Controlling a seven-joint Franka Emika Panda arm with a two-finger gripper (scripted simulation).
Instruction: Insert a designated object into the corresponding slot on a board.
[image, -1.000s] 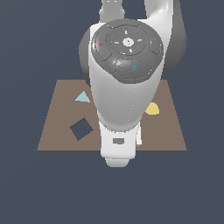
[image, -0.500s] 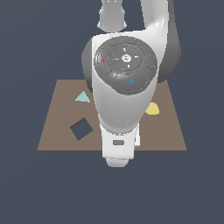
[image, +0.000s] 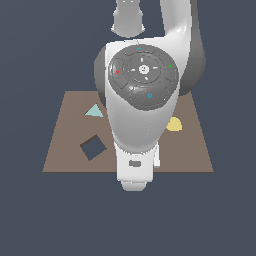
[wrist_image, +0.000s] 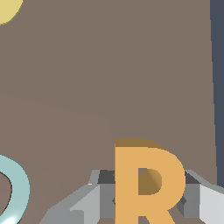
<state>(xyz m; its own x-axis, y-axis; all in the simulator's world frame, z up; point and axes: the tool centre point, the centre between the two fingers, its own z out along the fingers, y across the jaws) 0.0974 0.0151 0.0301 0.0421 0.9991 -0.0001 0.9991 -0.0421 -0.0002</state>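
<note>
one arm: its big grey-white body fills the middle of the exterior view and hides the centre of the board (image: 65, 155)
end effector (wrist_image: 148, 201): its white hand shows at the bottom of the arm in the exterior view; in the wrist view its grey fingers (wrist_image: 87, 203) stand on either side of the orange letter r (wrist_image: 146, 181) and pinch it
orange letter r: upright between the fingers, its face toward the wrist camera, with bare brown board behind it; hidden by the arm in the exterior view
board: flat brown rectangle lying on the dark blue surface (image: 30, 210)
square hole (image: 93, 147): dark, turned like a diamond, on the board toward the exterior view's left
pale teal triangle (image: 93, 111): on the board just beyond the square hole
yellow piece (image: 174, 124): on the board toward the exterior view's right, partly behind the arm; a yellow edge also shows at a corner of the wrist view
teal curved piece (wrist_image: 15, 190): at the edge of the wrist view, lying on the board, apart from the letter
letter slot: cannot tell where it is, no view shows it
</note>
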